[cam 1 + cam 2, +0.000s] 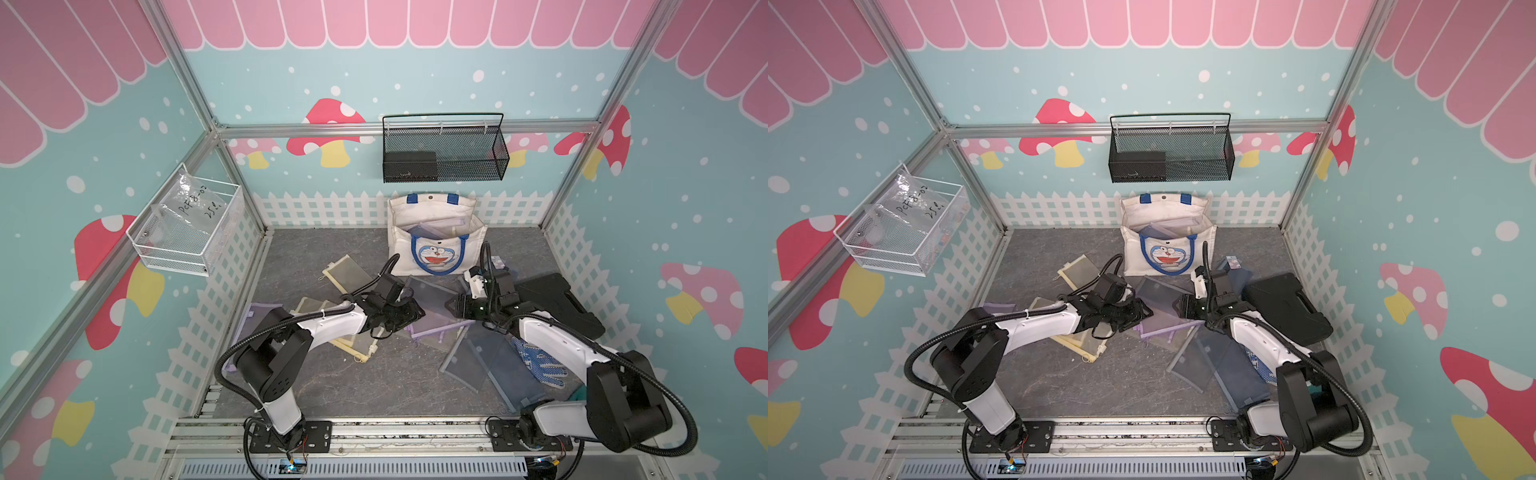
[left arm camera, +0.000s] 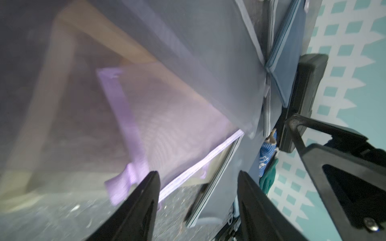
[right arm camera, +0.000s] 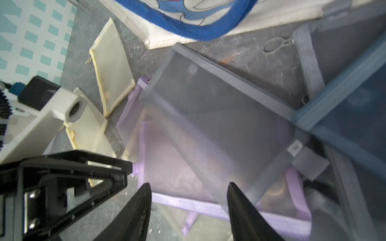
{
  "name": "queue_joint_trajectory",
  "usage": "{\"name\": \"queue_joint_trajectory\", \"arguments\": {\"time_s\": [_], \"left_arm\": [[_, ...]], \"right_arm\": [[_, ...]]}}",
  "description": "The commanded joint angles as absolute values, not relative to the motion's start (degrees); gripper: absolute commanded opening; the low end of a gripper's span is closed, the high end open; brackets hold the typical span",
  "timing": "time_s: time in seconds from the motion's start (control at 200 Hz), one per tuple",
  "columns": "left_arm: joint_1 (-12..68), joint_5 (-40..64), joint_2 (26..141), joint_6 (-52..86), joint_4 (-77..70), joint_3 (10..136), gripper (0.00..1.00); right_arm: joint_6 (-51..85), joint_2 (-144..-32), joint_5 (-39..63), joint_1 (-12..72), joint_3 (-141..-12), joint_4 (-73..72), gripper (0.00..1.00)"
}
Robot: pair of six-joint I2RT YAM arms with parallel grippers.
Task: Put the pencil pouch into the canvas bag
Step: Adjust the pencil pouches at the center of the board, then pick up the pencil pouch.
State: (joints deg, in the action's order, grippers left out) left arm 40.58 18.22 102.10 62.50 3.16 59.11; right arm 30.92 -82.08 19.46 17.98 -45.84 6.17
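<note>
Both hands stand released, holding nothing: the left hand [image 1: 415, 312] and right hand [image 1: 451, 306] face each other across a grey translucent mesh pencil pouch [image 1: 430, 297] lying between them on the grey stone-patterned surface [image 1: 374, 382]. Beyond both hands stands the cream-white boxy canvas bag [image 1: 436, 237], upright, mouth agape.

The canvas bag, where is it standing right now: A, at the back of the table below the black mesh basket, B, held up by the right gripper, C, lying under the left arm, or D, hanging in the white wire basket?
A: in both top views the canvas bag stands upright at the back of the table, below the black mesh basket.
</note>
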Motion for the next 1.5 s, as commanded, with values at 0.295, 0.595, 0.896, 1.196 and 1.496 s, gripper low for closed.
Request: {"name": "queue_joint_trajectory", "arguments": {"time_s": [0.295,0.595,0.896,1.196,1.496], "left_arm": [[42.1,11.9,111.0,78.5,-10.9,61.7,0.52],[42.0,8.0,116.1,82.6,-17.3,61.9,0.5],[42.1,7.1,119.6,84.0,-25.4,61.2,0.35],[42.1,6.2,121.2,84.7,-30.9,59.4,0.15],[41.4,8.9,118.0,79.8,-32.1,58.1,0.0]], "right_arm": [[28.3,-92.1,23.6,17.5,-44.8,-0.6,0.49],[31.7,-91.5,29.0,17.6,-36.2,-5.8,0.43],[33.4,-87.8,32.7,17.7,-29.3,-8.0,0.41],[34.1,-85.4,34.9,18.2,-27.3,-8.4,0.41],[32.7,-71.9,33.9,18.3,-31.7,-0.2,0.46]]}}
